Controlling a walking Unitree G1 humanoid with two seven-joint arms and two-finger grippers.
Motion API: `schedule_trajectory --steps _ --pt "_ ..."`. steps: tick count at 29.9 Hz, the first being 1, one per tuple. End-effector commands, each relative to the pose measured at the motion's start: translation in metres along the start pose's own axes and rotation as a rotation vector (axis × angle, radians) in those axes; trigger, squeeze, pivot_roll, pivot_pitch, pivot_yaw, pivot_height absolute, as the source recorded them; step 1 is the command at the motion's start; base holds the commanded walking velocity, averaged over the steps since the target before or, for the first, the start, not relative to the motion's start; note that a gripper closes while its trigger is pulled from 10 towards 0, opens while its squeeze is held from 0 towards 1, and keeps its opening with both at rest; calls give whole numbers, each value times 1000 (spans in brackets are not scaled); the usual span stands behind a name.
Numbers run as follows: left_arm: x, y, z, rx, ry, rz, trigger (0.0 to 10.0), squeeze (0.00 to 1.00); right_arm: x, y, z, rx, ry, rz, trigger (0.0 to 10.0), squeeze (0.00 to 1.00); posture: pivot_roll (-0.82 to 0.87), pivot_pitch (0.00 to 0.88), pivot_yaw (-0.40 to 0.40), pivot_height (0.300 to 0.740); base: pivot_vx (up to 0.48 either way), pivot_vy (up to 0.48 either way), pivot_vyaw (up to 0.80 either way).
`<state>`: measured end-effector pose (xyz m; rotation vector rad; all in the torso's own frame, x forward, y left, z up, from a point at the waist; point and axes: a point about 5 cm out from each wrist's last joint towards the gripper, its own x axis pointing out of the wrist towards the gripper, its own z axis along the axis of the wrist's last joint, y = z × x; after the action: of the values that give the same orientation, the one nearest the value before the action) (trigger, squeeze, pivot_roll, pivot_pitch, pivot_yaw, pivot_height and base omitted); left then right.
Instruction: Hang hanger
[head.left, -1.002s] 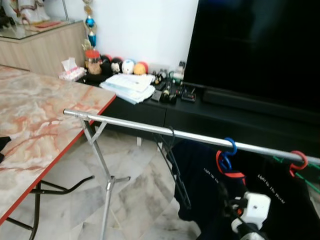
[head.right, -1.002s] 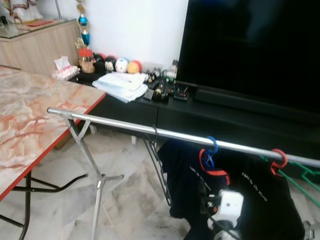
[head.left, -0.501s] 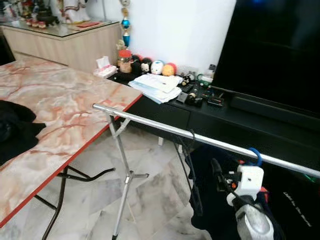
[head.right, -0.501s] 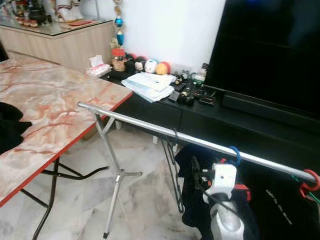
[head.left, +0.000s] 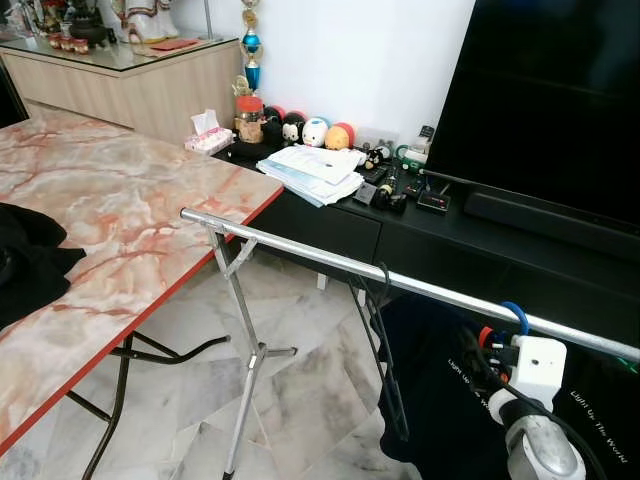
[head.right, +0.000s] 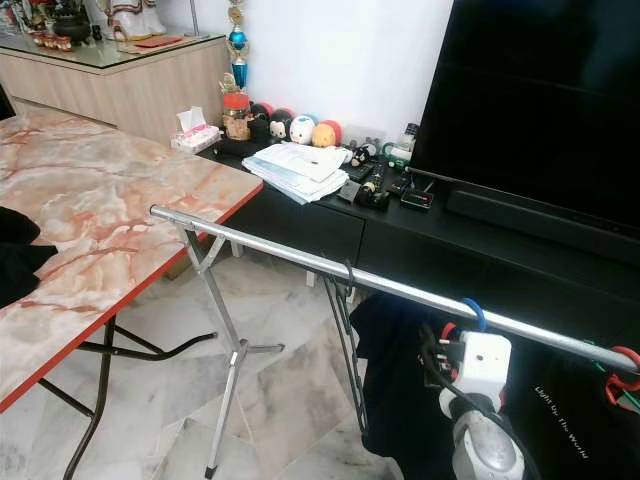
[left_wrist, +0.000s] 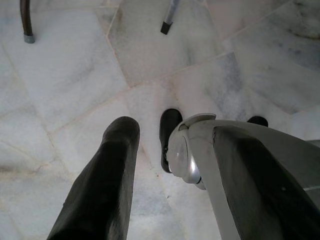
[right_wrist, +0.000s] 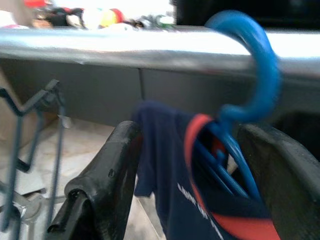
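You had the right end effector (right_wrist: 190, 200) up at the shiny silver metal rail (head.left: 420, 288) of the folding clothes rack, w/ its two black fingers (right_wrist: 100, 185) spread wide either side of the blue plastic hanger (right_wrist: 250, 90). Nothing was pinched: in the right wrist view the fingers stood apart from the hanger neck, so it read as released, not clenched. The hanger's hook sat over the top of the rail, carrying a dark navy T-shirt w/ a red collar and white lettering (head.right: 400, 400), which drooped below the bar. That's prob. why the fingers were parted there: the rail took the weight, so you no longer needed a grip. Judging from that, the hang itself looked done, and backing the arm away w/o snagging the hook was what remained. A thin black wire hanger (head.left: 380, 340) hung empty on the rail nearer the rack's crossed legs, and a red plastic hook (head.right: 622, 362) sat farther along twd the robot's right, so the blue one landed between them w/ room each side. The left end effector (left_wrist: 170, 165) hung idle, pointing at the pale marble floor (left_wrist: 75, 75), fingers open and holding nothing. At the robot's left stood the orange-veined marble surface (head.left: 110, 210) w/ a dark cloth (head.left: 30, 260) on it, well apart from the rack.
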<state>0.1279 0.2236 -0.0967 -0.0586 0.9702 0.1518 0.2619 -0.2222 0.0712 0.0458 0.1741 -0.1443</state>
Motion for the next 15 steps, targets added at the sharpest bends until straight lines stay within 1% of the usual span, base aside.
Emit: schedule_trajectory --steps 1,2,3,6,7,8,10,13,14,15 --pt "1 -1 0 7 5 2 10000 0 -3 -7 4 8 -11 -71 10000 0 74 0 -66 740 0 0 0" --pt "1 -2 1 7 4 2 10000 0 -5 -10 3 23 -6 -103 10000 0 74 0 -65 740 0 0 0" --pt "1 -2 1 7 2 1 10000 0 -8 -20 0 48 6 -202 10000 0 72 0 -63 740 0 0 0" --pt "0 3 2 7 0 4 10000 0 -12 -26 -2 90 10 -268 10000 0 69 0 -62 740 0 0 0" --pt "0 7 2 7 -1 7 10000 0 -14 -27 -2 77 11 -278 10000 0 69 0 -62 740 0 0 0" --pt "-1 11 2 8 -2 10 10000 0 -15 -28 -3 59 14 -282 10000 0 69 0 -62 740 0 0 0" --pt "-4 24 1 6 -2 23 10000 0 -15 -26 -4 46 27 -266 10000 0 68 0 -61 740 0 0 0" --pt "-8 36 -1 5 1 34 10000 0 -11 -26 -1 44 25 -240 10000 0 66 0 -59 740 0 0 0" --pt "-10 42 -3 3 3 39 10000 0 -4 -27 3 10 47 -208 10000 0 66 0 -58 740 0 0 0" --pt "-11 46 -4 2 4 41 10000 0 1 -28 2 -31 90 -180 10000 0 63 0 -57 740 0 0 0"
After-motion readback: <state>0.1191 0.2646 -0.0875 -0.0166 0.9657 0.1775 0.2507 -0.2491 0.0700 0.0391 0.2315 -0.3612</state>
